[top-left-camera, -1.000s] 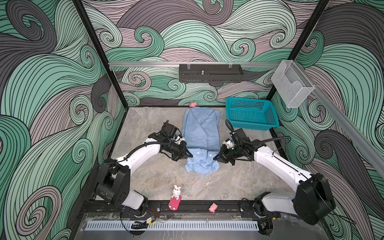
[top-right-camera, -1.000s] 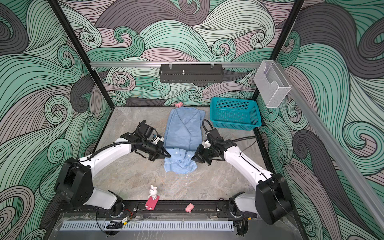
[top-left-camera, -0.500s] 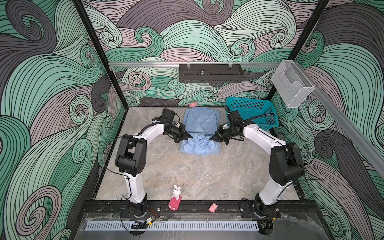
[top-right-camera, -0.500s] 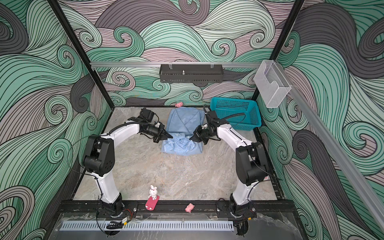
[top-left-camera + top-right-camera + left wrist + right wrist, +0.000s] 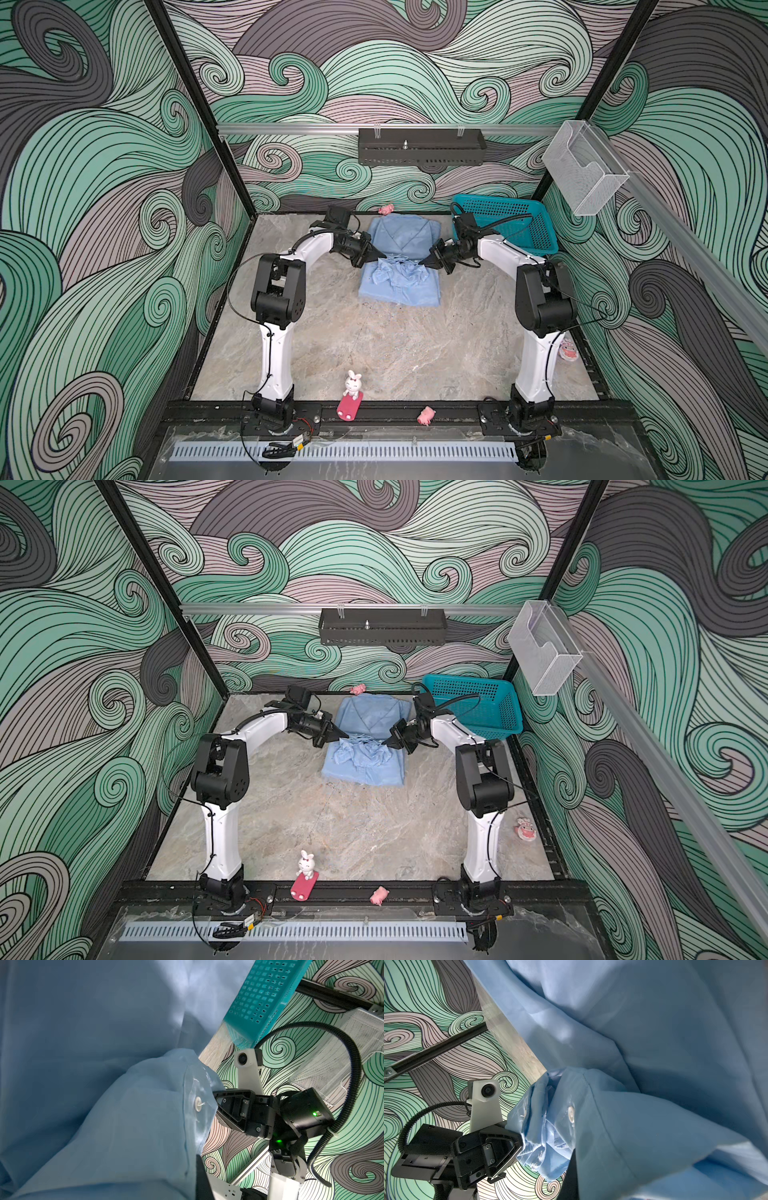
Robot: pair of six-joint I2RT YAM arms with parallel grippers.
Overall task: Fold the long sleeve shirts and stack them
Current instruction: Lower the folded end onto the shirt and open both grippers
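Well, tabletop: we see the shirt at its far middle, just beside the basket, with its near part doubled over.
Left fingers: together, clamped on the shirt's edge.
Right fingers: also together, clamped on the opposite edge.
Risk: we think the thin cloth can slip from one side, and then the fold lands crooked.
Views: only the wrist views show the pinch and a button; the top views show the whole outline.

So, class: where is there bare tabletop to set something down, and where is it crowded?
Free: the patch between the light blue collared shirt and the white rabbit figurine. Crowded: the back, where left gripper and right gripper hold the shirt beside the teal plastic basket.
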